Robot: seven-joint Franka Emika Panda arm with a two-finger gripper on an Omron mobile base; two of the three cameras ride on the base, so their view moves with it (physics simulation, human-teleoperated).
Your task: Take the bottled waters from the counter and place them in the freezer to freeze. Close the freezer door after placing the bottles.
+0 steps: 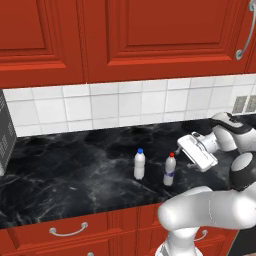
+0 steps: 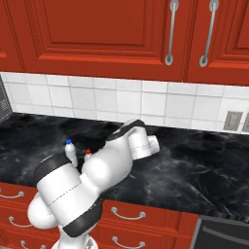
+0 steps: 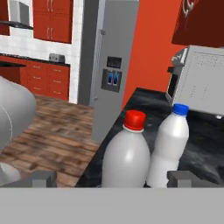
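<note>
Fingers (image 3: 43,178) spread wide apart, level with the red-capped bottle (image 3: 127,157) between them, not touching it.

1. Even, bright rendered light with no visible lamp or glare.
2. No clear shadows show on the black counter (image 1: 75,175) beneath both bottles.
3. The white arm (image 2: 73,189) shows smooth shading, brighter on top.
4. Edges look slightly soft and low in resolution, with no lens distortion or focus falloff.
</note>
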